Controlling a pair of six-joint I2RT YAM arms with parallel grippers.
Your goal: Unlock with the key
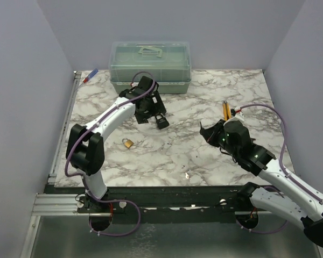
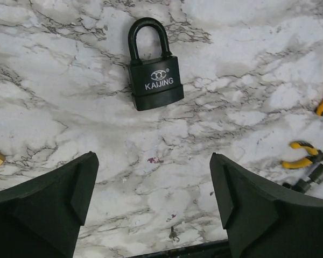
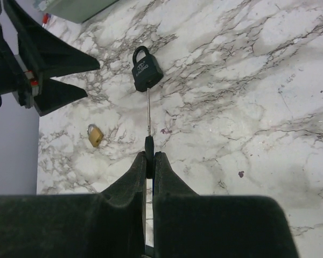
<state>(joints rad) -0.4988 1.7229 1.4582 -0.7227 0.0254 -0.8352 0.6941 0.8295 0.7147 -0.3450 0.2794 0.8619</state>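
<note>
My right gripper (image 3: 149, 157) is shut on the key (image 3: 149, 146), pinching its black head edge-on. The thin metal blade points toward the black padlock (image 3: 146, 72) but stays short of it. In the top view the right gripper (image 1: 207, 131) hovers right of centre. The black padlock (image 1: 162, 121) lies flat on the marble with its shackle closed, and reads "KAIJING" in the left wrist view (image 2: 155, 80). My left gripper (image 2: 153, 183) is open and empty, just behind and left of the padlock (image 1: 149, 110).
A small brass padlock (image 1: 127, 143) lies left of centre (image 3: 95, 135). A green toolbox (image 1: 149, 67) stands at the back. Yellow-handled tools (image 1: 226, 110) lie at the right (image 2: 301, 156). A red and blue pen (image 1: 90, 76) lies at the back left.
</note>
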